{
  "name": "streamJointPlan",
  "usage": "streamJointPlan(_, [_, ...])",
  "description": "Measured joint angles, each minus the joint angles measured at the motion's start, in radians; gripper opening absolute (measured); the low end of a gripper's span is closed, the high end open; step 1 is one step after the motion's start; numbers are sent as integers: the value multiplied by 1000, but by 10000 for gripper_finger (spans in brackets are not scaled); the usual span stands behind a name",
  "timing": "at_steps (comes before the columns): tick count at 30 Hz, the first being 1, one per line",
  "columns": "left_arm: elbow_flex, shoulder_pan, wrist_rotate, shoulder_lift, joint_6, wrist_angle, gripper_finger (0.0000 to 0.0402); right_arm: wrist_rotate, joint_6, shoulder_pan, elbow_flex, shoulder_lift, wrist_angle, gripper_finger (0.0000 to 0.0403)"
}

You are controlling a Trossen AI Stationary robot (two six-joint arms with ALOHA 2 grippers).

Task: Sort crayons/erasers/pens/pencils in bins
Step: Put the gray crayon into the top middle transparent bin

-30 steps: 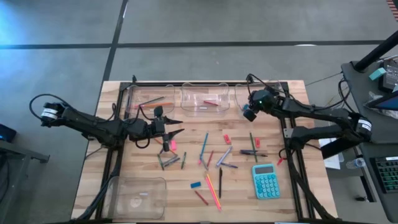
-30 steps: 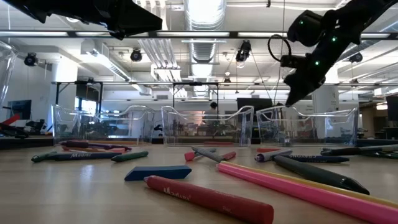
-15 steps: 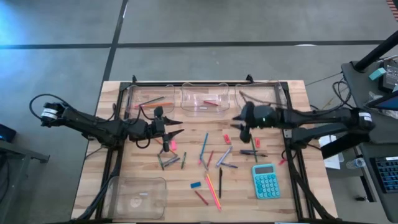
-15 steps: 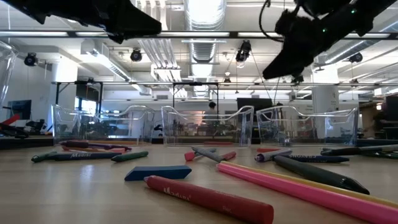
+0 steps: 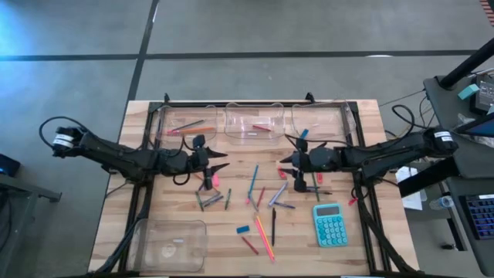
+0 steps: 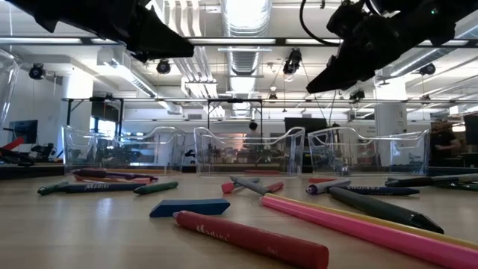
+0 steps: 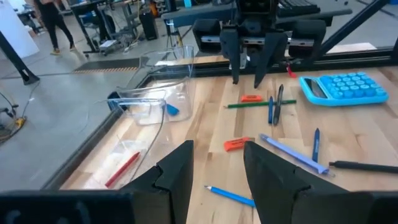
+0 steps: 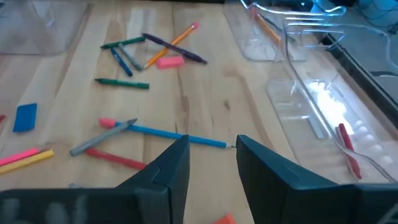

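Note:
Pencils, pens, crayons and erasers lie loose on the wooden table: a blue pencil, a black pen, short crayons, a pink eraser and a blue eraser. Three clear bins stand along the far edge. Another bin stands near left. My left gripper hangs open above the table left of centre, pointing right. My right gripper hangs open opposite it, pointing left. Neither holds anything.
A teal calculator lies near right. The far left bin holds pencils, the middle one a red piece, and the far right bin a small blue piece. Black frame rails run along both table sides.
My right gripper has swung from over the far right bin toward the table's centre and near side, turning from pointing down to nearly level, facing left. Nothing on the table has moved.

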Motion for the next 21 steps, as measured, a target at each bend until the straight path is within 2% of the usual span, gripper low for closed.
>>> streamJointPlan(8, [78,0,10,112,-19,-37,127,-1,24,0,-1,1,5,120])
streamJointPlan(12, [139,0,48,186,-14,-56,127,-1,24,0,-1,1,4,116])
streamJointPlan(17, [212,0,81,268,7,-173,127,-1,8,0,-3,1,4,114])
streamJointPlan(21, [228,2,85,317,8,-203,127,-1,3,0,-5,1,2,116])
